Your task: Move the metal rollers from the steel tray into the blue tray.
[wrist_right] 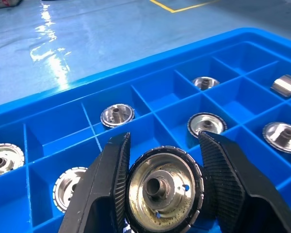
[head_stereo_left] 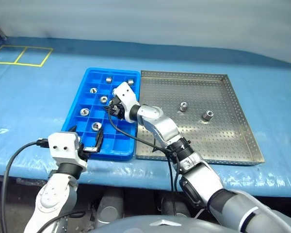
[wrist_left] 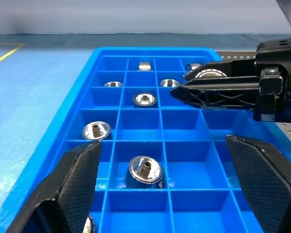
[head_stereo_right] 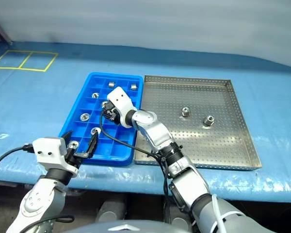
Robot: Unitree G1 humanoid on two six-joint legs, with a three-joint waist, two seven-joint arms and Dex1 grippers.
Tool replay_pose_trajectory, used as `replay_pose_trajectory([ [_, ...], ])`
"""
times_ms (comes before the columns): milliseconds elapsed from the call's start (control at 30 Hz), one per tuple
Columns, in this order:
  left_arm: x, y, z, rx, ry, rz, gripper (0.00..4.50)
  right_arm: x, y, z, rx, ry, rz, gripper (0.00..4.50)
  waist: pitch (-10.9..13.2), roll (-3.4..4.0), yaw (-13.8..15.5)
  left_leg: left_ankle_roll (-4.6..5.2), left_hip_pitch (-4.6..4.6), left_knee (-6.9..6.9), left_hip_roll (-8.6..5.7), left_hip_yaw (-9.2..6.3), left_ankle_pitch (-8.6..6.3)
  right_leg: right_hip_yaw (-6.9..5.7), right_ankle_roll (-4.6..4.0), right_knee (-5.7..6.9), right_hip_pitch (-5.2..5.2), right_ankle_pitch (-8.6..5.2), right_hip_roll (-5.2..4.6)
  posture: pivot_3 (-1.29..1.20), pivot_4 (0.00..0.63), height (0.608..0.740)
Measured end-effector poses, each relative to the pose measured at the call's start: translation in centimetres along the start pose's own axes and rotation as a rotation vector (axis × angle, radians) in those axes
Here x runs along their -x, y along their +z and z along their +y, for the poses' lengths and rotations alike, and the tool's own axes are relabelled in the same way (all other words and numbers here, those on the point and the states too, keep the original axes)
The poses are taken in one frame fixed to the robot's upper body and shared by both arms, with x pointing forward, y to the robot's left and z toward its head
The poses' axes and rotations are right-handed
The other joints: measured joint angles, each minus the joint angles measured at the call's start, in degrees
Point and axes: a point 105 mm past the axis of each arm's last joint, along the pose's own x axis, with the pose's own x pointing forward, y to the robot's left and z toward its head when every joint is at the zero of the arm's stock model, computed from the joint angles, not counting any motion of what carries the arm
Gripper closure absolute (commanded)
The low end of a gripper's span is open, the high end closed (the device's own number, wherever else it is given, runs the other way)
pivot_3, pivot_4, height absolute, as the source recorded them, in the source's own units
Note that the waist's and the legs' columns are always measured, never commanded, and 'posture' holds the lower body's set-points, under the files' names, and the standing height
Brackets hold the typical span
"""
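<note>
Right now your right gripper [wrist_right: 162, 189] is clamped on one of the metal rollers [wrist_right: 164, 190], held over the blue tray [head_stereo_left: 75, 116] near its middle compartments. Several rollers already sit in that tray; two more [head_stereo_left: 184, 106] remain on the steel tray [head_stereo_left: 242, 116] just beside it. Your left gripper [wrist_left: 162, 179] hovers with fingers spread at the blue tray's near edge.

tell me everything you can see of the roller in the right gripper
The roller is a short, shiny silver metal cylinder with a ribbed outer rim, a dished face and a raised hub with a central hole. The right gripper is shut on it, one black finger pressing each side of the rim, its face turned toward the wrist camera. It hangs above the blue tray, over the compartments, touching nothing but the fingers.
</note>
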Motion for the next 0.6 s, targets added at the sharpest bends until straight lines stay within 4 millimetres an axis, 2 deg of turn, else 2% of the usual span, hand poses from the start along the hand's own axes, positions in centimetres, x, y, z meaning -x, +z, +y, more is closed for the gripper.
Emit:
replay_pose_trajectory([
  [200, 0.3, 0.2, 0.1, 0.009, 0.021, -0.012, 0.0, -0.4, -2.4, -0.9, -0.026, -0.021, 0.059, 2.61, 0.02, 0.02, 1.14, -0.01, -0.03, -0.02, 0.01, -0.01, 0.0, -0.04, -0.04, -0.02, -0.02, -0.02, -0.01, 0.43, 0.15, 0.74],
  [300, 0.2, 0.2, -0.1, 0.013, 0.014, -0.014, 0.0, -0.5, -2.3, -1.4, -0.016, -0.034, 0.062, 2.61, 0.02, 0.03, 1.19, -0.01, -0.01, -0.01, 0.01, -0.01, 0.0, -0.05, -0.04, -0.01, -0.01, -0.02, -0.01, 0.42, 0.15, 0.74],
  [533, -0.2, 0.8, -0.6, 0.014, -0.013, -0.043, 0.0, -0.4, -2.2, -1.7, -0.024, -0.037, 0.061, 0.25, 0.02, 0.04, 1.07, -0.01, -0.02, -0.01, 0.01, -0.01, 0.0, -0.06, -0.05, -0.02, 0.0, -0.03, -0.02, 0.34, 0.15, 0.74],
  [567, -0.3, 1.0, -0.7, 0.014, -0.023, -0.051, 0.0, -0.2, -2.1, -1.8, -0.033, -0.043, 0.051, 0.03, 0.03, 0.05, 1.05, -0.01, -0.04, -0.01, 0.0, -0.01, 0.0, -0.07, -0.05, -0.03, -0.01, -0.03, -0.02, 0.33, 0.15, 0.74],
  [600, -0.5, 1.2, -0.8, 0.013, -0.033, -0.059, 0.0, 0.1, -1.9, -2.0, -0.041, -0.051, 0.038, 0.03, 0.03, 0.05, 0.97, -0.01, -0.05, -0.01, 0.01, -0.01, 0.0, -0.07, -0.05, -0.04, -0.01, -0.03, -0.02, 0.31, 0.15, 0.74],
])
